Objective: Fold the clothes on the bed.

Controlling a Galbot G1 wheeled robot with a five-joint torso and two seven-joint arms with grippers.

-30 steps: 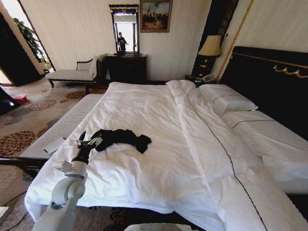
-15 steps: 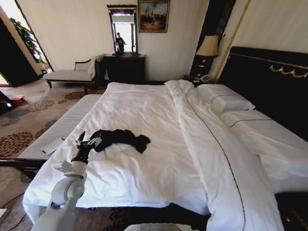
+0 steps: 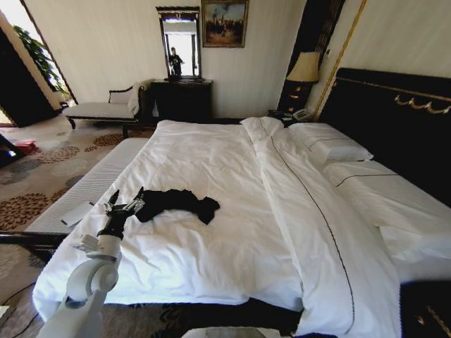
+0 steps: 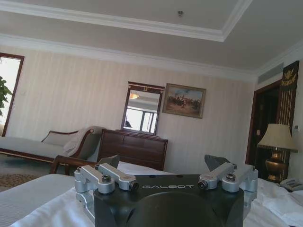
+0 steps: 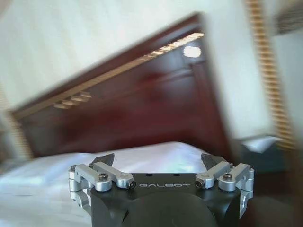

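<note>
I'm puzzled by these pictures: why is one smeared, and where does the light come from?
Right wrist view: the headboard is streaked with blur, though the right tool is sharp. Head view: daylight glares at the doorway, and straight walls bow. Left wrist view: crisp, window washed out.

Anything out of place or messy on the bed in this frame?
Yes: the black T-shirt lies crumpled in a heap near the edge of the bed, not spread flat. The left gripper sits open beside its near end. The duvet is also turned back along the pillow side.

walls: pale striped | floor: floral carpet (image 3: 35, 176) | dresser (image 3: 183, 98) with mirror (image 3: 181, 44)
</note>
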